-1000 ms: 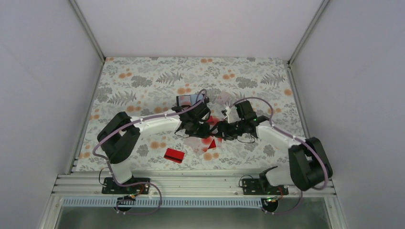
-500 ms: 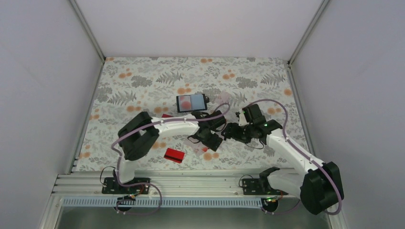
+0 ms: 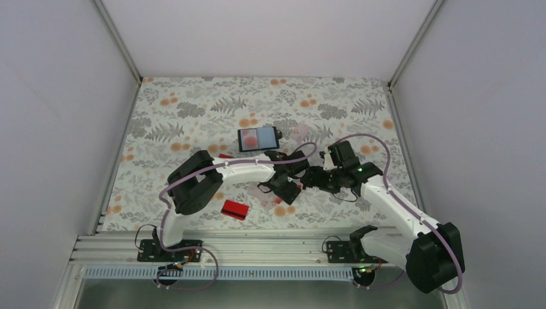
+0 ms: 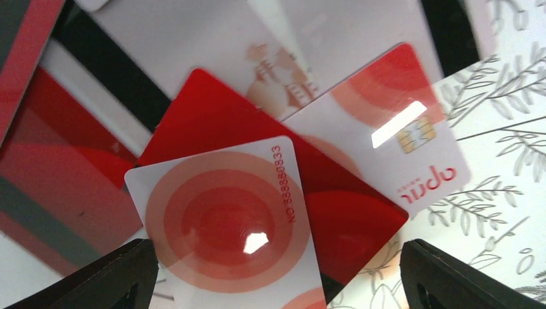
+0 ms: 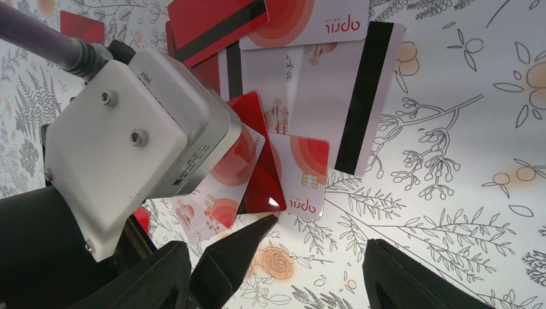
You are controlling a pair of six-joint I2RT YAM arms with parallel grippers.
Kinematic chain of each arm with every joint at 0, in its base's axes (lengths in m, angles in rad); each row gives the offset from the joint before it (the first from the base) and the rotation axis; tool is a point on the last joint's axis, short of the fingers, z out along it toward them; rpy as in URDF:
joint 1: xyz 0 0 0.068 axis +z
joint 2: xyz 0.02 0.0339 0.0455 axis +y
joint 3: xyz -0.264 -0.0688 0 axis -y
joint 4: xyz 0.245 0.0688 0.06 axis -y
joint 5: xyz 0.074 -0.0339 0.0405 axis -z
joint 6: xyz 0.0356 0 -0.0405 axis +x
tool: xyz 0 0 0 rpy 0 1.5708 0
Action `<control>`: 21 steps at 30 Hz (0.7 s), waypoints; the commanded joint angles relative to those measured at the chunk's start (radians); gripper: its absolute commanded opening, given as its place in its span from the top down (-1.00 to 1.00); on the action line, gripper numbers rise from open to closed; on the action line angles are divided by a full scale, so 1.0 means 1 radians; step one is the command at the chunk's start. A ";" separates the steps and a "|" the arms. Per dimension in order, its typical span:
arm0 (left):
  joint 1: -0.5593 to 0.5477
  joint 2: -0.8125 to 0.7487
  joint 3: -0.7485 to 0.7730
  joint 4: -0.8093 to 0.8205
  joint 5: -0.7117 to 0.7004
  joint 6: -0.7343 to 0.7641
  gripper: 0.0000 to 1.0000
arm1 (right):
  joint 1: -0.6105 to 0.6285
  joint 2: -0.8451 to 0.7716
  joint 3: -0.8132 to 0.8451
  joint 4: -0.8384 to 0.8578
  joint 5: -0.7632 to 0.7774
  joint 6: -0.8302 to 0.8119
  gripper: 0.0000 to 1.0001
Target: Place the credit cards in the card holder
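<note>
The card holder [image 3: 258, 138] lies open at mid-table, black, with a reddish card showing through its grey-blue pockets. The credit cards [image 3: 275, 195] lie in a loose overlapping pile nearer the arms. My left gripper [image 4: 277, 283] hangs open just above this pile, over a whitish card with red rings [image 4: 225, 219], a glossy red card [image 4: 257, 122] and a chip card [image 4: 412, 135]; nothing is held. My right gripper [image 5: 277, 283] is open beside the pile's edge, close to the left gripper [image 3: 288, 189]. The left fingertip [image 5: 241, 254] shows between the right jaws. Black-striped cards [image 5: 360, 96] lie farther off.
A single red card [image 3: 235, 209] lies left of the pile near the front edge, and another red card [image 3: 225, 156] sits below the holder's left side. The left wrist's grey camera housing [image 5: 135, 129] fills the left of the right wrist view. The two arms are nearly touching.
My left gripper has moved from beside the card holder down to the card pile and opened wide. The holder is now uncovered. My right arm shifted slightly and its jaws widened.
</note>
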 commanded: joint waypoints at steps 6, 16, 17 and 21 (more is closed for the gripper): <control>-0.007 -0.043 0.070 -0.083 -0.061 0.039 -1.00 | -0.007 0.006 0.052 -0.004 0.012 -0.036 -0.37; 0.008 0.034 0.060 -0.091 -0.021 0.079 -0.93 | -0.009 0.021 0.057 0.002 0.004 -0.048 -0.37; 0.011 0.033 0.051 -0.085 -0.011 0.077 -0.92 | -0.010 0.021 0.057 -0.001 0.005 -0.049 -0.36; 0.023 0.031 0.008 -0.059 0.024 0.081 -0.85 | -0.013 0.016 0.054 -0.003 0.007 -0.048 -0.36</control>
